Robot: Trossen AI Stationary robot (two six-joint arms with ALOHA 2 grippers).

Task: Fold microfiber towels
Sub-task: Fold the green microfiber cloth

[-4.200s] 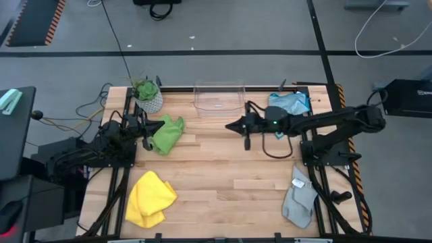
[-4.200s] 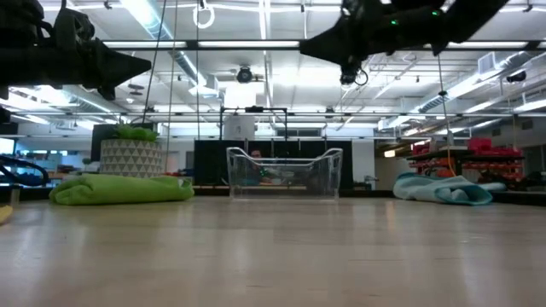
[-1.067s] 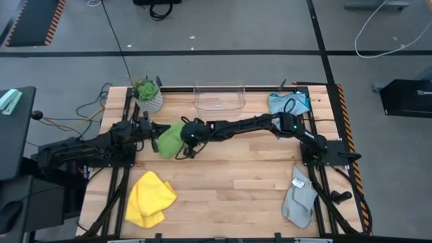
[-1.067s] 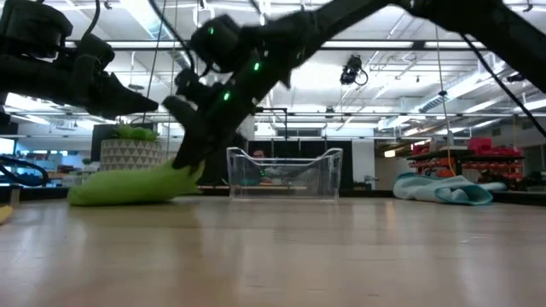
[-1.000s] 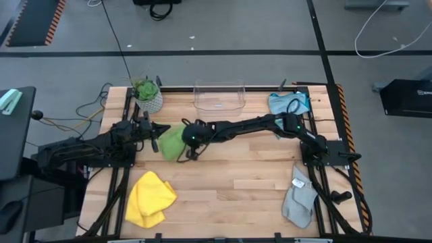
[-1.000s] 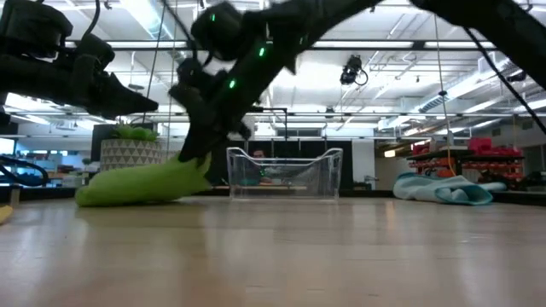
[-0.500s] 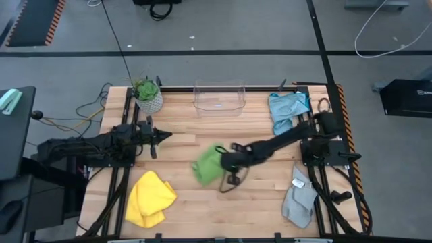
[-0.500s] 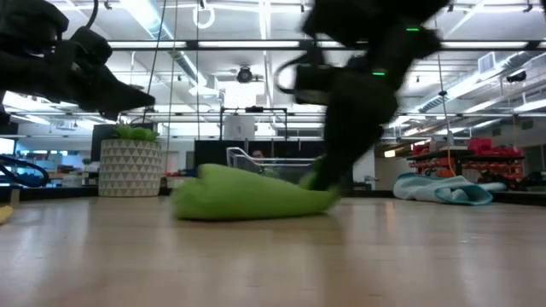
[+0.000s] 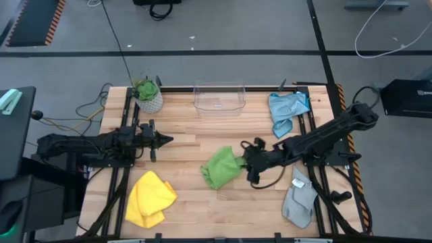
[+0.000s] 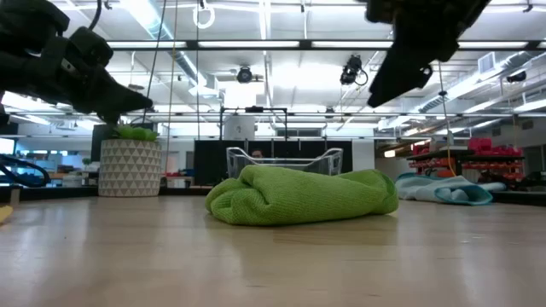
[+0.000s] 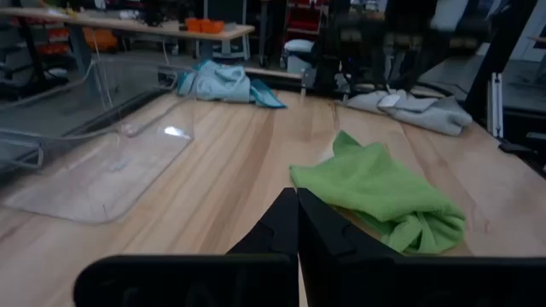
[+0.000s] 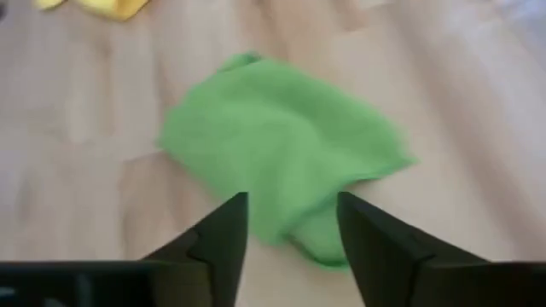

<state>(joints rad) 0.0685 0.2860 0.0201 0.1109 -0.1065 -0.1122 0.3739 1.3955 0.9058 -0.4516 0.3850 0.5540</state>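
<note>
Green towel (image 9: 223, 167) now lies crumpled near the middle of the surface (image 9: 202, 196), dragged there from beside the plant (image 9: 147, 94) by the right gripper (image 9: 248, 164), whose jaws have just sprung apart and let go; they stand open in the air well above the cloth, holding nothing. That likely means the towel is staged for folding, but it is bunched, not flat, so spreading comes first. Its long axis runs roughly left to right across the surface, the thicker rolled end toward the left arm. The left gripper (image 9: 158, 140) waits at its own side, well apart, jaws shut and empty.
</note>
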